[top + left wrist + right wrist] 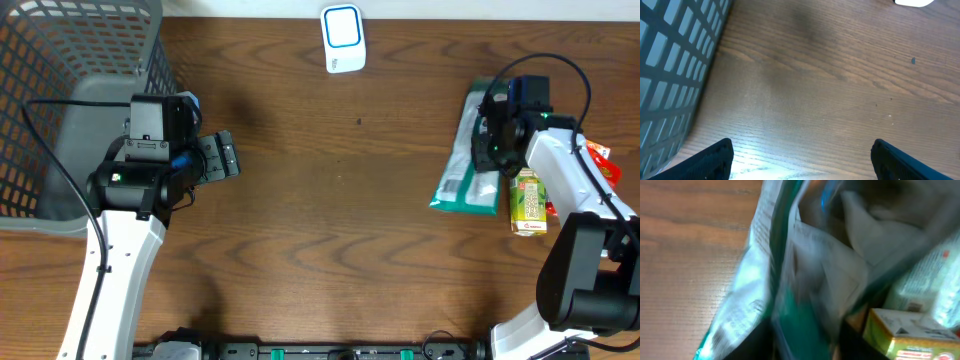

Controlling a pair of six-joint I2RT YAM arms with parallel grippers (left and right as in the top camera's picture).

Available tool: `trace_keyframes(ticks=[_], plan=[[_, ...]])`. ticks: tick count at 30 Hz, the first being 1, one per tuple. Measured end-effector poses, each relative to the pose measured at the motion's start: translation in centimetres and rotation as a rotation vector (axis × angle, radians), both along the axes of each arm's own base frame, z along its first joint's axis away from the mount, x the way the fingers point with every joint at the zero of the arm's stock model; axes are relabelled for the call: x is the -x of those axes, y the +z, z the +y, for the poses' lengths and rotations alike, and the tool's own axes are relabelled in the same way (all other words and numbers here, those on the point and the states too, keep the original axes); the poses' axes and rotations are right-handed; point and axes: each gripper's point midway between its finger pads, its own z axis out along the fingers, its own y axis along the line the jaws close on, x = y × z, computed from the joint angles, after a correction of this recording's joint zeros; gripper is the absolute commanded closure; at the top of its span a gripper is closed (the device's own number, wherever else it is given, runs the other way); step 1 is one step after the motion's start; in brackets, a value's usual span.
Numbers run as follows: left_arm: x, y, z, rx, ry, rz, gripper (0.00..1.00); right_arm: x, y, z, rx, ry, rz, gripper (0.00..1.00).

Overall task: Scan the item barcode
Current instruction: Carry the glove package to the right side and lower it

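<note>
A teal-and-white packet (468,165) lies flat at the right of the wooden table. My right gripper (492,140) is down over the packet's upper half. The right wrist view is blurred: the packet (752,297) fills it, and my right gripper (810,342) has its dark fingers standing apart on either side of a green fold, open. A barcode shows on the packet's lower left part. A white scanner with a blue outline (342,38) stands at the table's far edge. My left gripper (222,157) hovers wide open over bare wood at the left, with nothing between the fingers (715,160).
A green-and-yellow juice box (528,202) lies just right of the packet, also seen as the box (900,335) beside my right fingers. A red-and-white wrapper (600,160) sits at the right edge. A grey mesh basket (60,60) fills the far left corner.
</note>
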Motion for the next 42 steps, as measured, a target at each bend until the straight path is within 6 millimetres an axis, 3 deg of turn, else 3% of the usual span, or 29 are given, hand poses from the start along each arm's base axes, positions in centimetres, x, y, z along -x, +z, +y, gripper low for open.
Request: trace_keyframes(ticks=[7,14,21,25,30,33,37,42], plan=[[0.0,0.0,0.0,0.000,0.000,0.000,0.11,0.4,-0.5,0.0,0.020,0.062,0.010,0.13],[0.0,0.0,0.0,0.000,0.000,-0.001,0.11,-0.1,1.2,0.4,-0.006,0.066,0.015,0.09],[0.0,0.0,0.0,0.000,0.000,-0.001,0.11,-2.1,3.0,5.8,-0.329,0.039,-0.075,0.62],[0.0,0.0,0.0,0.000,0.000,-0.001,0.11,-2.5,2.6,8.7,-0.387,0.045,-0.099,0.74],[0.0,0.0,0.0,0.000,0.000,0.000,0.11,-1.3,-0.3,12.8,-0.344,0.100,-0.097,0.73],[0.0,0.0,0.0,0.000,0.000,0.000,0.11,0.0,-2.5,13.8,-0.260,0.083,-0.084,0.69],[0.0,0.0,0.0,0.000,0.000,-0.001,0.11,1.5,-4.5,12.0,-0.105,-0.001,-0.065,0.70],[0.0,0.0,0.0,0.000,0.000,0.000,0.11,2.3,-5.2,9.0,0.030,-0.087,-0.056,0.69]])
